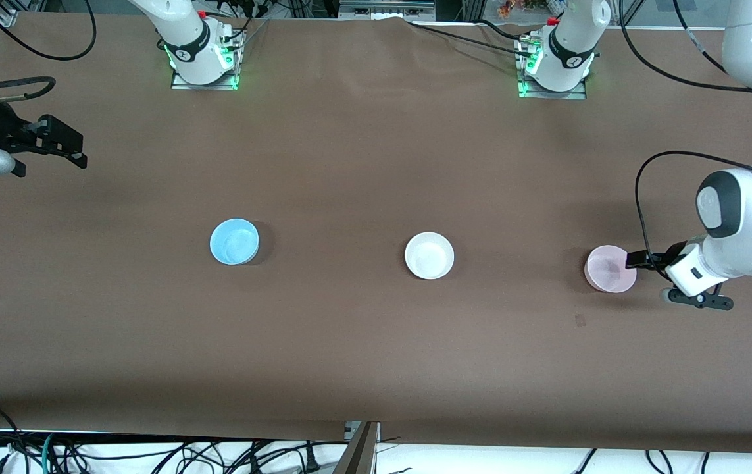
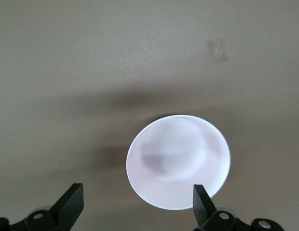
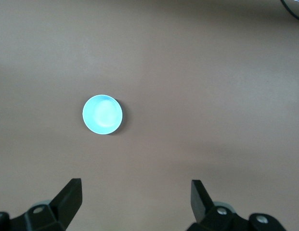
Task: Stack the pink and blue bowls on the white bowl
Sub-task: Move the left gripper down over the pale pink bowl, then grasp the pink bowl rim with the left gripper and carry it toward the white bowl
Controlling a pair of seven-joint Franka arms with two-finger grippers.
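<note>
Left gripper (image 1: 645, 276) hangs with its fingers spread at the pink bowl (image 1: 610, 268), toward the left arm's end of the table (image 1: 376, 164), as I watch from the front camera. From here one dark fingertip reaches the bowl's rim, while the second finger sits lower and nearer the camera, apart from it. Along the same row sit the white bowl (image 1: 429, 255), mid-table, and the blue bowl (image 1: 234, 241) toward the right arm's end; all three stand well apart, none stacked. Right gripper (image 1: 63, 148) waits high at the table's edge, and this view alone does not settle its fingers.

Left wrist camera fills in the grasp: the left gripper (image 2: 137, 204) stands released, and the pink bowl (image 2: 178, 161) lies upright, its rim just at one fingertip (image 2: 201, 198), unheld.

Right wrist camera shows the right gripper (image 3: 135, 199) wide open too, with the blue bowl (image 3: 103, 114) small and far off on bare brown cloth.
</note>
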